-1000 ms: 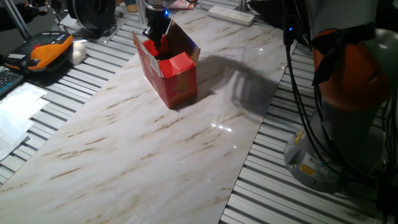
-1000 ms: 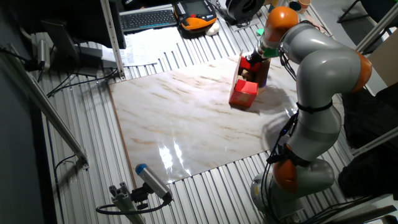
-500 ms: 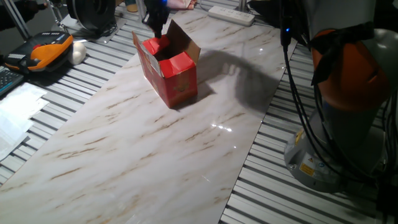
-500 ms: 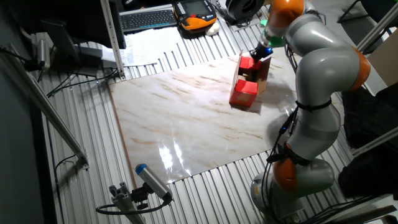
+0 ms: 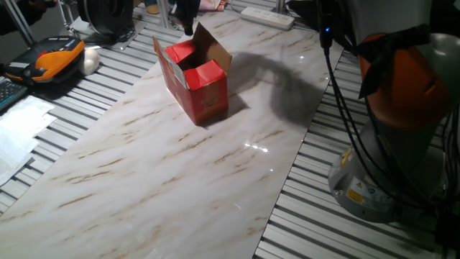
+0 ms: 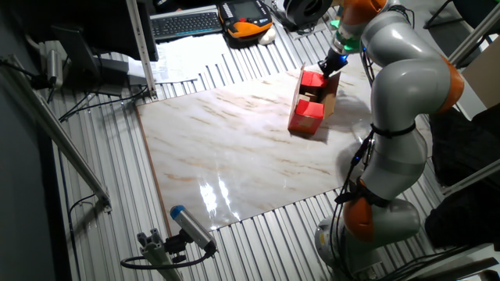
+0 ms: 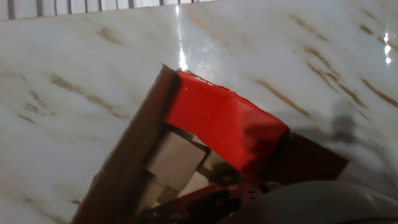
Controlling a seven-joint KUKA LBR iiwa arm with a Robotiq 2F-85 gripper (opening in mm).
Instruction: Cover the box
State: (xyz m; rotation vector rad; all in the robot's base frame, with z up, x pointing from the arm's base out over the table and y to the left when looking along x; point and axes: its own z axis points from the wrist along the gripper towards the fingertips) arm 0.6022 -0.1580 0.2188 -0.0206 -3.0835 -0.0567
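- Standing on the marble-patterned worktop [image 5: 180,173] in one fixed view: the box [image 5: 198,83], toward the far end, top not yet closed. One red flap folded inward at the far end, another red flap lying across the near end, a brown-faced flap upright along the right side. Gripper [image 5: 185,14] just above the far end of the box, mostly cut off by the frame edge; the jaws are pressed together. No contact with the box apparent.
- Seen from the other fixed view: same box [image 6: 312,101] near the far right corner of the worktop [image 6: 226,156], gripper [image 6: 332,62] poised over its far end, arm arched above. Jaws again pressed together.
- Looking down in the hand view: red flap [image 7: 224,124] tilted over the brown interior of the box [image 7: 134,168], brown side wall on the left, pale shapes inside, not identifiable. Jaws not resolved; only a dark blurred mass at the bottom edge.
- Handling, as judged: light cardboard, stiff along panels but creasing readily at the hinges; likely to slide on the glossy worktop if pushed sideways. Best pressed downward on the upright flap near its free edge rather than pinched.
- Writing: labels on the robot's base, no brand or legible text in any view.
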